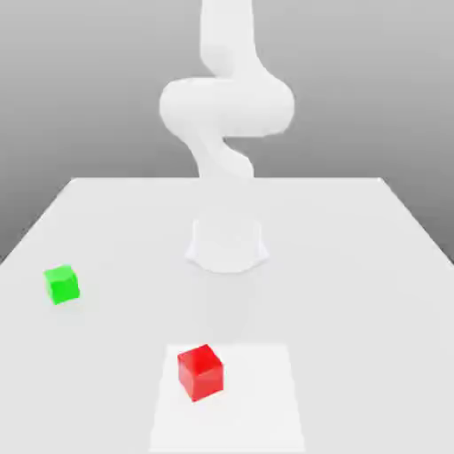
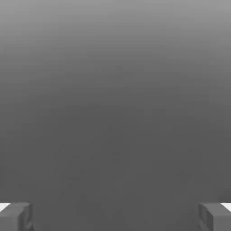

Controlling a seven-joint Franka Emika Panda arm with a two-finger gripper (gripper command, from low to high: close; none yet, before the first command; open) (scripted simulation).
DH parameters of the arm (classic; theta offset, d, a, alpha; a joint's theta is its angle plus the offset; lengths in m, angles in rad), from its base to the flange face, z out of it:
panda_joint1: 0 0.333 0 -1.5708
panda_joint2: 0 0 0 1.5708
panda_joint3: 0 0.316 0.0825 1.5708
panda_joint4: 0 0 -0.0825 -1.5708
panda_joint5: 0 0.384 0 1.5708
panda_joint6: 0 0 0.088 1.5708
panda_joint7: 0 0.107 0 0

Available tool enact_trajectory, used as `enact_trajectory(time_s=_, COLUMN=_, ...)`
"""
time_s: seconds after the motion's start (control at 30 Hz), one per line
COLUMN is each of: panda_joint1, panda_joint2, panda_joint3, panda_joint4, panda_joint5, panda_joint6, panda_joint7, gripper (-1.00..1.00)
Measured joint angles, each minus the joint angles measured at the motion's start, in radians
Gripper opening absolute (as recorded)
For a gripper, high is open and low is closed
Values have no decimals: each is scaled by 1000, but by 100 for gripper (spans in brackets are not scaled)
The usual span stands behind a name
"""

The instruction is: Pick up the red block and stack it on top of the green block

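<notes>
**Inspector:** Nearest the camera?

**Operator:** Red block [image 1: 199, 371], resting on a paler patch of the white bench [image 1: 355, 266]. I see nothing touching it.

**Inspector:** Green block?

**Operator:** Green block [image 1: 62, 285] sits well apart from the red one, toward the exterior view's left and farther back.

**Inspector:** Tool condition?

**Operator:** From the hand view I read the tool [image 2: 115, 216] spread wide, fingertips [image 2: 16, 216] at opposite edges, nothing between them. Neither block lies near the tool; both rest on the bench, untouched.

No legible text, labels, brands, numbers or signs anywhere. Plain, unmarked faces on red block [image 1: 199, 371] and green block [image 1: 62, 285]; table [image 1: 355, 266] unmarked.
</notes>
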Motion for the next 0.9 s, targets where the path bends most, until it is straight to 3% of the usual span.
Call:
enact_trajectory(time_s=0.23, panda_joint1=-48, panda_joint2=282, panda_joint3=10, panda_joint4=-142, panda_joint5=-151, panda_joint6=142, panda_joint7=-92, gripper=0)
enact_trajectory(time_s=0.4, panda_joint1=-58, panda_joint2=473, panda_joint3=-29, panda_joint4=-242, panda_joint5=-185, panda_joint6=247, panda_joint7=-209, gripper=0)
enact_trajectory(time_s=0.53, panda_joint1=-51, panda_joint2=610, panda_joint3=-64, panda_joint4=-325, panda_joint5=-129, panda_joint6=338, panda_joint7=-361, gripper=0)
enact_trajectory(time_s=0.7, panda_joint1=-46, panda_joint2=751, panda_joint3=-55, panda_joint4=-400, panda_joint5=49, panda_joint6=448, panda_joint7=-594, gripper=0)
enact_trajectory(time_s=0.9, panda_joint1=-52, panda_joint2=888, panda_joint3=-44, panda_joint4=-385, panda_joint5=85, panda_joint6=565, panda_joint7=-625, gripper=0)
